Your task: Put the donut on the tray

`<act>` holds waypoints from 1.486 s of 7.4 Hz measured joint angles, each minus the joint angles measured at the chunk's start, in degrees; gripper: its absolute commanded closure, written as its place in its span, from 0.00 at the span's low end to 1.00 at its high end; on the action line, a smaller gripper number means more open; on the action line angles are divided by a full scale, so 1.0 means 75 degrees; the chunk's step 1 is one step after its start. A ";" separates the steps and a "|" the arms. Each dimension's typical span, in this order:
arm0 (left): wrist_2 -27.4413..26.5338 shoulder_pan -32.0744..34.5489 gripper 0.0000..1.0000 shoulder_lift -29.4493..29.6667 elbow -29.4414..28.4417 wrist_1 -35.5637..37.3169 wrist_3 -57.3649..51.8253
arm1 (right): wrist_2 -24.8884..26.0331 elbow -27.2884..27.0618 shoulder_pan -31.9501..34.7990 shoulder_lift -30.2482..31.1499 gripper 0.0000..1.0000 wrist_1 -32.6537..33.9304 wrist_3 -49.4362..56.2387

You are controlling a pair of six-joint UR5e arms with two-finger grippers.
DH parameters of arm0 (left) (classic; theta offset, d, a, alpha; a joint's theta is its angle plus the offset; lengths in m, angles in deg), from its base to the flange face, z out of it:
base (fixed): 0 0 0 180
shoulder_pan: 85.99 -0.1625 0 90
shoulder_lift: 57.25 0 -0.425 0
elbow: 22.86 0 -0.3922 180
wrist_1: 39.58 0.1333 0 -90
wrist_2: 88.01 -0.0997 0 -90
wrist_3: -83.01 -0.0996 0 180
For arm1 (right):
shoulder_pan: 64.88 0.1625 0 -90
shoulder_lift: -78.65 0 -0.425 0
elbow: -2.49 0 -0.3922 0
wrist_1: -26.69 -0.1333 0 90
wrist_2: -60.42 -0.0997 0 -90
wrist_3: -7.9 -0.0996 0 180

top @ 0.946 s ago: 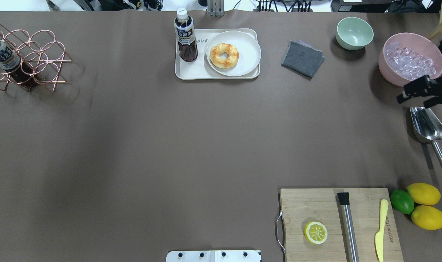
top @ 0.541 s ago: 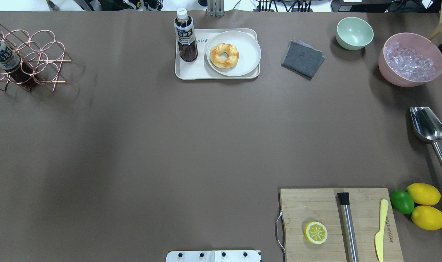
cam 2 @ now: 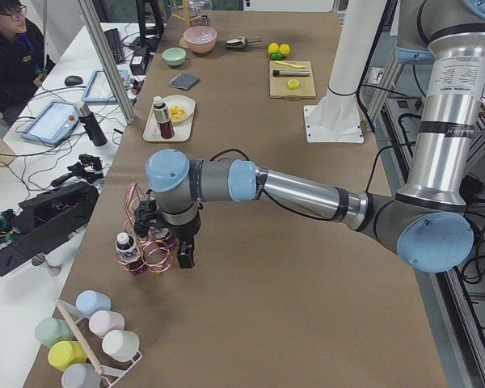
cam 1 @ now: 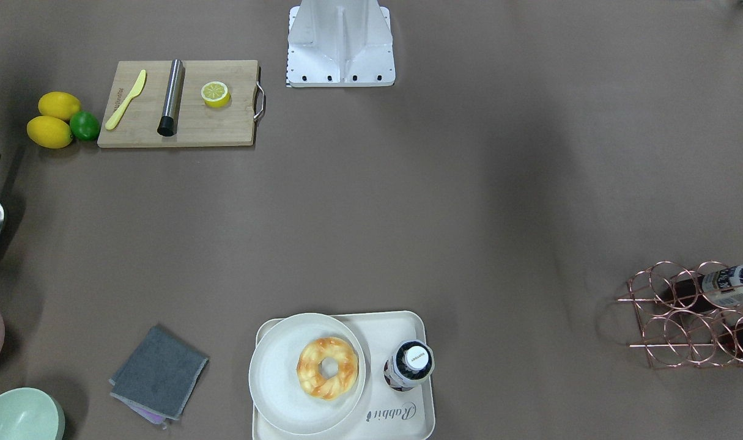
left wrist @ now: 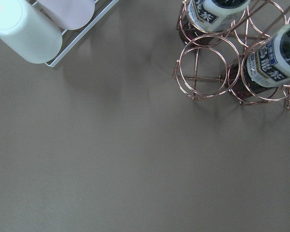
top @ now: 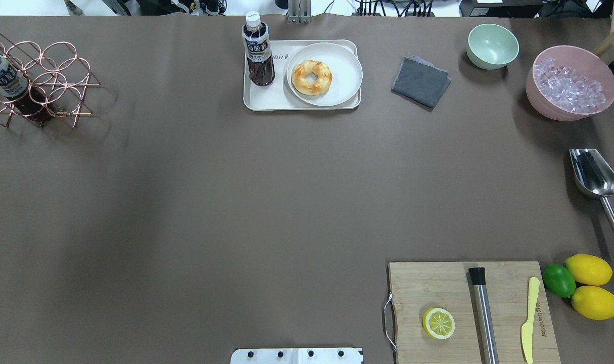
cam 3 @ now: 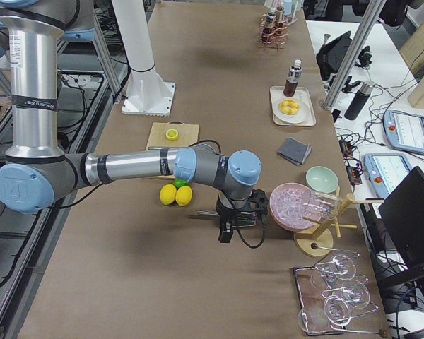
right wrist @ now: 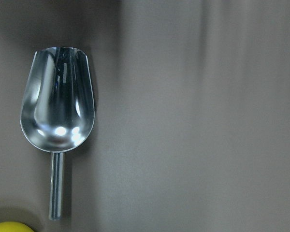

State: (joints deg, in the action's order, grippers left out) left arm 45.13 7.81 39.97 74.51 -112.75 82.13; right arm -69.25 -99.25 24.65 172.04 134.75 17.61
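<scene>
Brown table [top: 236, 202], desk [cam 2: 81, 103] with tablets [cam 2: 52, 121] beside it. Donut [top: 312, 77] sits on the plate [top: 344, 71] on the tray [top: 266, 98], 12 o'clock overhead, bottle [top: 258, 50] at its 9. Left gripper [cam 2: 168, 246] and right gripper [cam 3: 240, 222]: open wide.

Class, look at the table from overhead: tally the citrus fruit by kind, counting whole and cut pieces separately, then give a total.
Whole lemons: 2
Lime: 1
Lemon half: 1
Total: 4
</scene>
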 measured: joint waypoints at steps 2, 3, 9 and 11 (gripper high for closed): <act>-0.0008 -0.0009 0.02 -0.0007 -0.0019 -0.0014 0.0000 | 0.0130 0.0001 0.0210 -0.0144 0.00 0.0497 0.0298; -0.0015 -0.0012 0.02 -0.0009 -0.0020 -0.0012 0.0000 | 0.0163 0.0004 0.0228 -0.0130 0.00 0.0538 0.0328; -0.0068 -0.0015 0.02 0.0005 -0.0021 -0.0018 0.0005 | 0.0228 0.0016 0.0234 -0.0100 0.00 0.0556 0.0337; -0.0075 -0.0015 0.02 -0.0003 -0.0047 -0.0027 0.0011 | 0.0246 0.0071 0.0228 -0.0117 0.00 0.0557 0.0341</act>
State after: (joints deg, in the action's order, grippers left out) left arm 44.57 7.70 39.94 74.16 -112.95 82.21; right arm -67.40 -98.71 26.36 171.17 138.93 20.16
